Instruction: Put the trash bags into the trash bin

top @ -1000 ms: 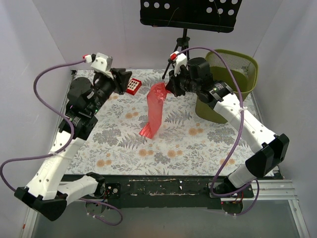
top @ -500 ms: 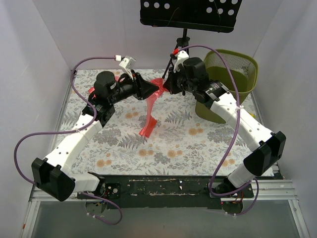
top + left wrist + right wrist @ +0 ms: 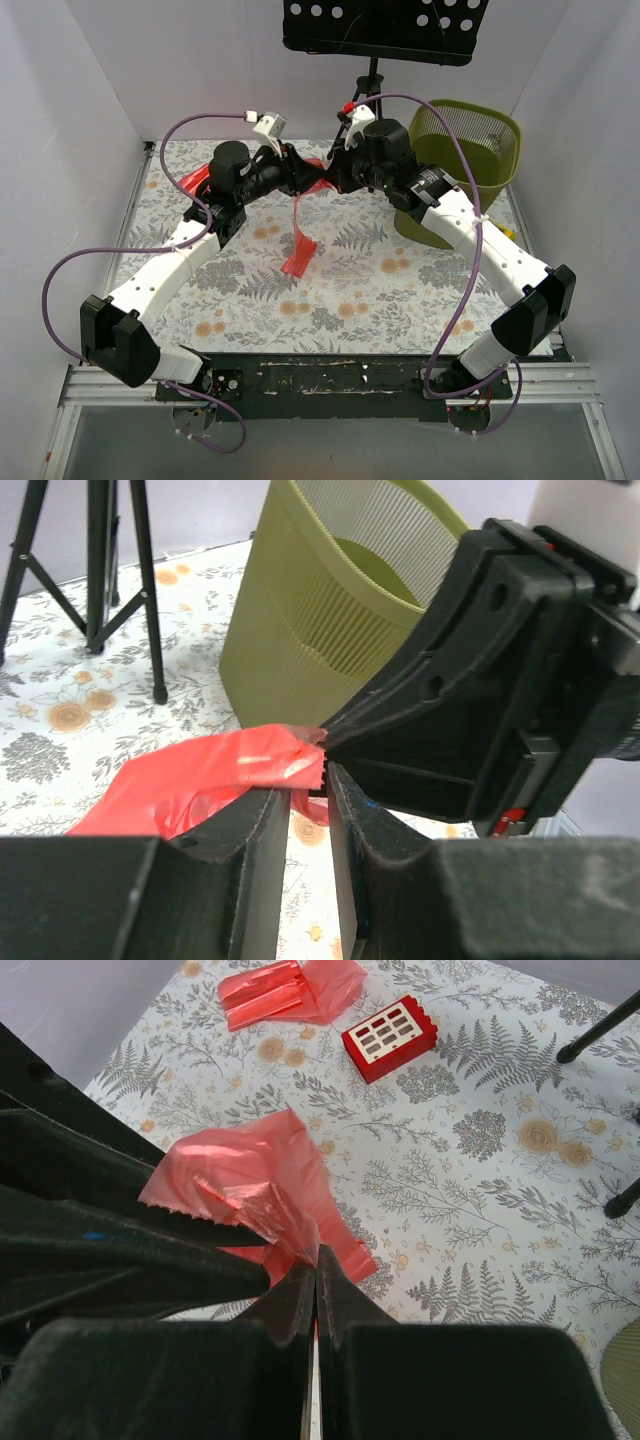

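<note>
Pinching the top corner of one bag (image 3: 300, 235), our right hand (image 3: 316, 1260) is shut tight so the film hangs toward the tabletop (image 3: 380, 285). Our left hand (image 3: 310, 785), jaws narrowly apart, straddles that same edge, likely to share the grip. Beyond lie a second bag (image 3: 197, 183), left, and the bin (image 3: 480, 150), right.

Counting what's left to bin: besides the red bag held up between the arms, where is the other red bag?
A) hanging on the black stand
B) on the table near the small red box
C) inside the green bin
B: in the right wrist view the other trash bag lies on the table by the small red box, apart from the held trash bag.
</note>
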Tool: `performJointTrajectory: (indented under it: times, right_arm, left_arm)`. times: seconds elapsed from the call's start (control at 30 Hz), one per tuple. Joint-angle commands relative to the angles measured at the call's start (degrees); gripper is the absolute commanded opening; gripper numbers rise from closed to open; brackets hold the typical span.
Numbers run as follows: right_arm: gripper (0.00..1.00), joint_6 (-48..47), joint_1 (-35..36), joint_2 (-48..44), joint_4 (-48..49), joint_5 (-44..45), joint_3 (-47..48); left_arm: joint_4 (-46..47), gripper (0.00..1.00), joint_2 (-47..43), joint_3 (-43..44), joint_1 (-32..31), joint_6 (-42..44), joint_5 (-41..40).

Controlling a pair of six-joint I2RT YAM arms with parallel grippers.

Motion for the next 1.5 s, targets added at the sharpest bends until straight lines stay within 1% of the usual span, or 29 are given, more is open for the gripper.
performJointTrajectory:
  times: [0.0,0.07,0.13,0.27,0.37,0.47,0.53,0.6,0.67,0.73,0.8,0.9,0.93,1.0,1.03,1.07,1.17,1.2,1.3,1.47]
  right_arm:
    - [0.01,-0.17,0.42,-1.14,3.57,0.93,1.92]
    - [0.01,-0.70,0.69,-1.23,3.67,0.75,1.92]
    - [0.01,-1.05,0.86,-1.31,3.84,0.75,1.92]
    - [0.01,-2.72,1.48,-1.40,4.02,0.93,1.57]
    - [0.01,-3.87,2.44,-1.49,3.75,4.18,0.95]
    - [0.01,-3.87,2.53,-1.58,4.01,4.53,0.51]
    - [0.01,-4.04,2.53,-1.49,4.19,5.14,0.42]
    - [0.01,-4.31,2.45,-1.32,4.54,4.88,0.60]
    - [0.01,-4.57,2.53,-1.31,4.72,4.53,0.77]
    - [0.01,-4.92,2.71,-1.23,4.89,4.53,0.86]
    - [0.01,-5.19,2.80,-1.32,4.98,4.35,0.95]
    - [0.01,-5.54,2.80,-1.49,4.98,4.53,0.78]
    - [0.01,-5.54,2.80,-1.58,4.90,4.79,0.77]
    - [0.01,-5.54,2.80,-1.84,4.89,5.49,0.42]
    - [0.01,-5.62,2.80,-1.84,4.89,6.11,0.25]
    - [0.01,-5.63,2.80,-2.02,4.81,6.63,0.07]
    - [0.01,-5.80,2.71,-2.37,4.81,10.58,-0.45]
    - [0.01,-6.06,2.80,-2.46,4.81,11.99,-0.63]
    - [0.01,-6.94,2.62,-2.55,4.63,16.56,-0.98]
    - [0.01,-8.35,2.44,-3.07,4.98,17.72,-1.42]
  left_arm:
    - [0.66,0.18,-0.78,2.41,-0.25,2.61,-4.78]
    - [0.31,0.15,-0.61,2.32,-0.25,3.23,-7.16]
    - [0.22,0.11,-0.08,2.58,-0.25,4.19,-7.70]
    - [0.83,0.11,0.97,2.94,-0.25,4.55,-7.35]
    - [2.15,0.18,1.24,3.02,-0.33,4.20,-5.68]
    - [3.38,0.34,0.89,2.67,-0.25,3.76,-1.65]
    - [4.00,0.38,0.62,2.15,-0.25,3.84,1.95]
    - [4.18,0.38,0.54,1.71,-0.16,4.02,3.99]
    - [3.21,0.35,1.06,1.97,-0.51,5.16,3.47]
    - [1.81,0.28,1.94,2.67,-0.69,6.21,0.58]
    - [-0.03,0.23,3.34,3.81,-0.69,6.83,-1.36]
    - [-1.10,0.22,4.49,4.70,-0.60,6.39,-1.28]
    - [-0.40,0.20,4.49,4.35,-0.60,6.13,-0.50]
    - [0.04,0.10,4.49,4.25,-0.69,6.22,1.26]
    - [0.04,0.03,4.32,4.43,-0.69,6.39,1.36]
    - [-0.65,0.00,4.14,4.52,-0.69,7.00,1.10]
    - [-1.80,0.00,2.74,4.61,-0.60,9.28,-1.88]
    - [-3.89,0.00,2.12,4.52,-0.60,10.08,-2.94]
    - [-6.36,0.00,0.01,3.99,-0.51,12.89,-6.72]
    - [-8.65,0.00,-2.45,2.50,0.02,15.44,-14.36]
